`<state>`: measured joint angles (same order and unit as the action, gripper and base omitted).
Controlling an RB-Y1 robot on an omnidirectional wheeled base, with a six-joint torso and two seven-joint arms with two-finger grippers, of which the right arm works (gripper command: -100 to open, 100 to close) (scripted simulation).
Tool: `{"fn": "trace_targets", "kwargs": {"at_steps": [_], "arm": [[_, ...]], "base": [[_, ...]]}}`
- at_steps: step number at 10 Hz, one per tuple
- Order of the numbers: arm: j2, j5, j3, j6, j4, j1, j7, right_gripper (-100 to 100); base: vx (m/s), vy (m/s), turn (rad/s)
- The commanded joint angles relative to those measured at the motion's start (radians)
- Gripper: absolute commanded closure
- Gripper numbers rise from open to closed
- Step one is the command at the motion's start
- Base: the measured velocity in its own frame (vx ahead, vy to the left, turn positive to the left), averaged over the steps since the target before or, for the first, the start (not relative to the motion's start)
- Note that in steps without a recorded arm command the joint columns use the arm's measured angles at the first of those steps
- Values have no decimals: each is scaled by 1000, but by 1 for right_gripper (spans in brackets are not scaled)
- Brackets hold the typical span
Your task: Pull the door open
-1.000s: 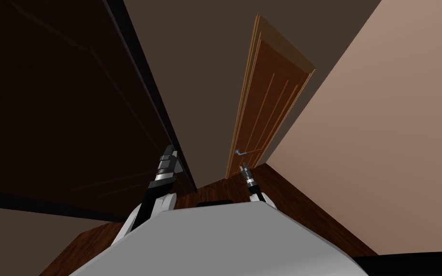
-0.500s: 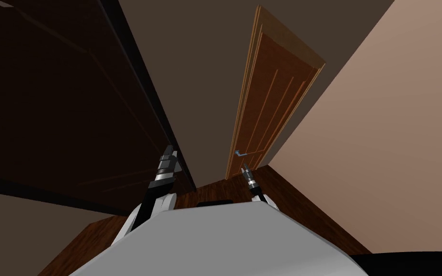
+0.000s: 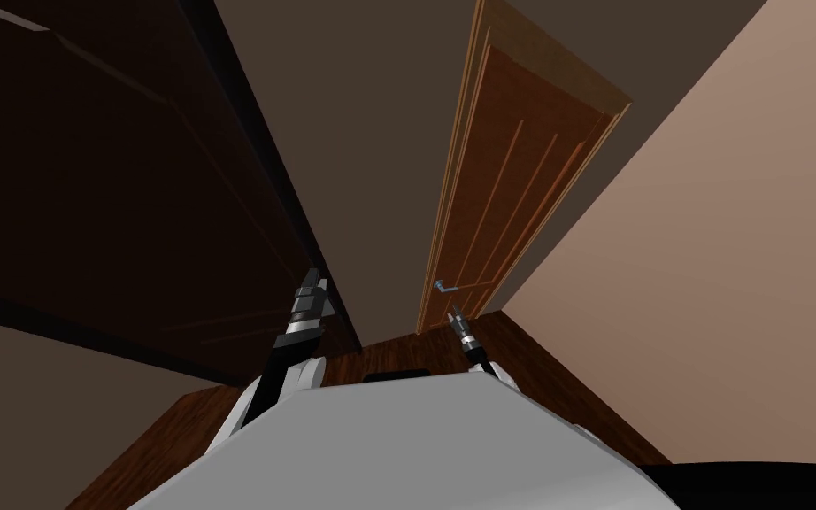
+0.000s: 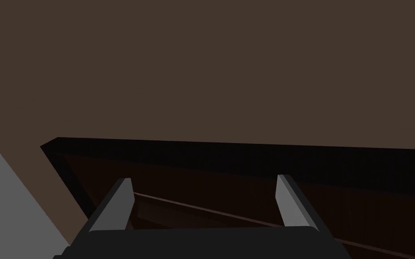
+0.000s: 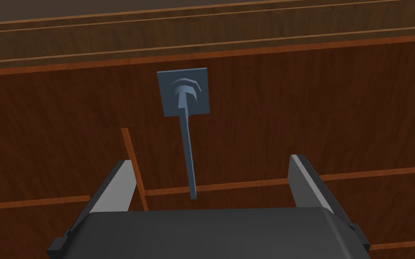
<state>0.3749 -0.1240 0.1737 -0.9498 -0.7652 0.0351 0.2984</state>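
Since I have moved closer than a second ago, the brown panelled door [image 3: 504, 177] stands larger straight ahead. Its grey-blue lever handle [image 5: 186, 135] lines up between the right gripper's [image 5: 209, 159] spread fingers, untouched. The left gripper [image 4: 204, 178], also spread, faces a dark panel [image 3: 88, 177]. A dark wood floor [image 3: 539, 354] runs beside the beige wall [image 3: 707, 266].

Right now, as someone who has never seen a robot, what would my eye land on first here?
The tall reddish-brown panelled wooden door stands ahead between plain walls. On it, a thin blue-grey lever handle on a square plate lines up between the open fingers of the right gripper, untouched. The left gripper, also open, faces a big dark brown panel on the left.
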Motion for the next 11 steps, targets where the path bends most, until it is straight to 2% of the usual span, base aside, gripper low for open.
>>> {"fn": "trace_targets", "kwargs": {"at_steps": [1, 3, 5, 8, 9, 11], "arm": [[15, -9, 8, -16, 47, -10, 11, -100], [25, -16, 15, -31, 92, -23, 20, -100], [29, -18, 17, -36, 108, -28, 23, -100], [46, -29, 28, -61, 182, -49, 38, -100], [45, -28, 26, -53, 162, -42, 36, -100], [28, -49, -8, -38, 185, -63, 8, -100]], "base": [[32, -99, 181], [27, -115, 128], [11, -68, 35], [23, -76, 115], [11, -40, 20], [47, -40, 233]]}}
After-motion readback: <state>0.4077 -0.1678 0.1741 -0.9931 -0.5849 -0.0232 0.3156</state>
